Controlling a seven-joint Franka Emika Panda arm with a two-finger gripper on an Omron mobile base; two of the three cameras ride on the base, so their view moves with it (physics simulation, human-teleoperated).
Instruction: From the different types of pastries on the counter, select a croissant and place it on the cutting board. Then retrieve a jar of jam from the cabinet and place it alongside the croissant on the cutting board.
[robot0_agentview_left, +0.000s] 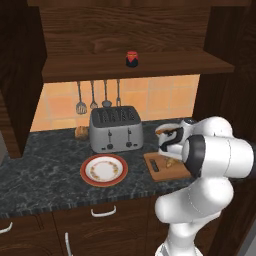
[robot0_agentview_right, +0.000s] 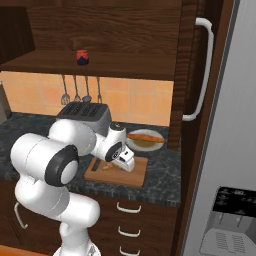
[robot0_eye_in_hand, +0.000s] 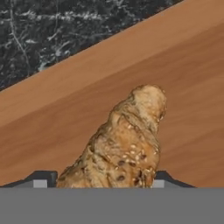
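We have the croissant (robot0_eye_in_hand: 127, 140) between the fingers of our claw (robot0_eye_in_hand: 98, 180), its long axis toward one o'clock over the cutting board (robot0_eye_in_hand: 52, 127).

Orange tiled wall (robot0_agentview_left: 60, 102) behind hung utensils (robot0_agentview_left: 93, 97), drawers (robot0_agentview_left: 102, 220) below, grey fridge (robot0_agentview_right: 227, 150) alongside.

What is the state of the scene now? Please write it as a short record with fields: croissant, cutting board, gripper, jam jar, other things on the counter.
croissant: between the finger tips, over the cutting board
cutting board: on the counter, right of the red-rimmed plate; board surface
gripper: low over the board, fingers either side of the croissant; released or not, cannot tell
jam jar: on the cabinet shelf, not yet fetched
other things: toaster, long pastry on a plate, small brown bun
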